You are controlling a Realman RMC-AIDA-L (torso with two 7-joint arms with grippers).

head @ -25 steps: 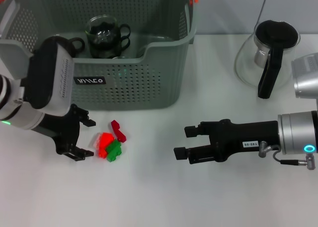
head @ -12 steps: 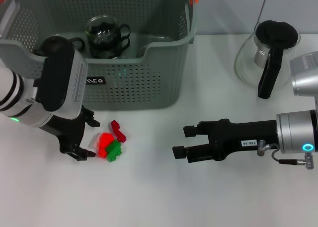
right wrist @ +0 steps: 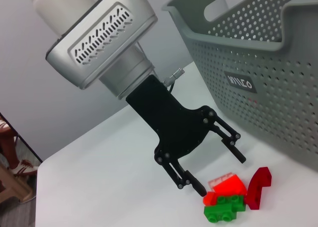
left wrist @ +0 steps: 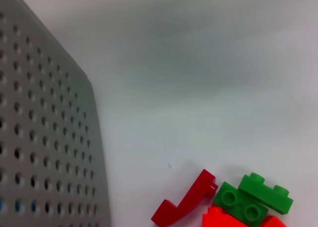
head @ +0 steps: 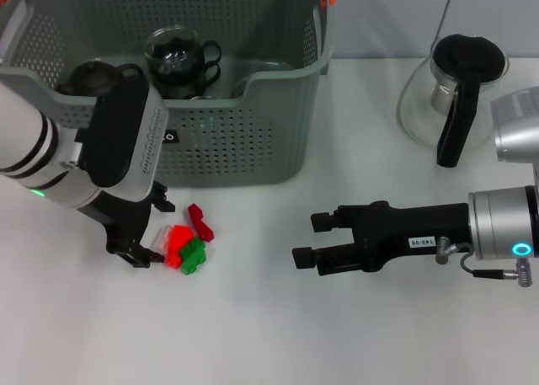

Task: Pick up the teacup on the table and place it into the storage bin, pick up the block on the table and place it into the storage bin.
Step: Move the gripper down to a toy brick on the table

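The blocks (head: 187, 243), red and green, lie on the table (head: 269, 334) just in front of the bin (head: 219, 141). The left gripper (head: 150, 232) straddles their near edge, released. A teacup (head: 175, 58) sits inside the bin. The right gripper (head: 305, 237) hovers well apart, released.

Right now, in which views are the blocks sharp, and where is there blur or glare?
Left wrist view: the green block is sharp, but the table beyond it is a soft grey haze. Right wrist view: the left pincer, open, and the blocks are clear. Head view: the glass teapot shows faint reflections; the right pincer is clear.
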